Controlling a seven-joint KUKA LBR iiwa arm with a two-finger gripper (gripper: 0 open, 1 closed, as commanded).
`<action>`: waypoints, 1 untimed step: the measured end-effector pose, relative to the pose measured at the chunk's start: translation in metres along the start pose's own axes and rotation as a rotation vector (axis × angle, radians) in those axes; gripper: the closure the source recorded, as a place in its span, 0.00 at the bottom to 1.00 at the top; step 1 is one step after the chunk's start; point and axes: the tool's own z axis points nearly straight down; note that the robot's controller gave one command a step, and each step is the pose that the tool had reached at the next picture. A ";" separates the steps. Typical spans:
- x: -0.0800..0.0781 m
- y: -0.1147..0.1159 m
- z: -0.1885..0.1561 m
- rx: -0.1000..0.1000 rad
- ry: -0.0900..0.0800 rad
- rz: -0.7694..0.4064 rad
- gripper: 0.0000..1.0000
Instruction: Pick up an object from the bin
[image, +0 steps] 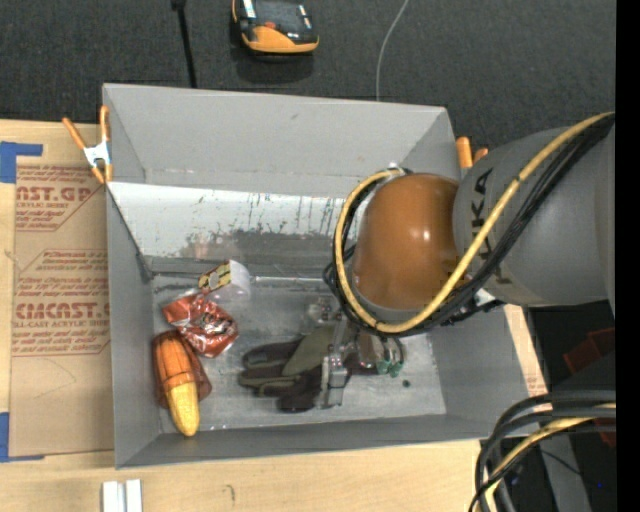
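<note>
Presently, nearest edge first: light wooden table (300, 480) carries the grey metal bin (270, 135); its sloped walls let loose items settle on the small flat floor.

Front left corner of the floor: yellow-and-orange plastic corn cob (180, 390), lying lengthwise along the left wall, yellow tip toward the front.

Front centre: dark olive-black floppy glove-like piece (272, 362), flat on the floor. Likely the pick candidate, judging by position alone.

End effector (335, 378) is low in the bin at the right end of that dark piece, touching it or just above; contact not resolvable. Whether it is spread or closed: cannot tell, since the wrist overhangs it. Nothing visibly held.

Just behind the corn cob: crumpled red foil wrapper (203, 325), apart from the dark piece.

Further back, near the foot of the rear slope: small clear packet with yellow-and-black label (222, 277); print not readable.

Above the end effector: rounded orange wrist cover (405, 240), ringed by a yellow-and-black cable loop (345, 250), kept tight to the wrist, presumably to clear the bin walls.

Grey arm body (540, 220) enters from the right; black lettering on it reads partly, "KA" legible.

Beyond the bin's rear rim, on dark floor: orange-and-black handheld device (275, 25), kind unclear.
</note>
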 end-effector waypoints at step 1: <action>-0.021 0.037 0.058 -0.001 -0.007 0.060 0.00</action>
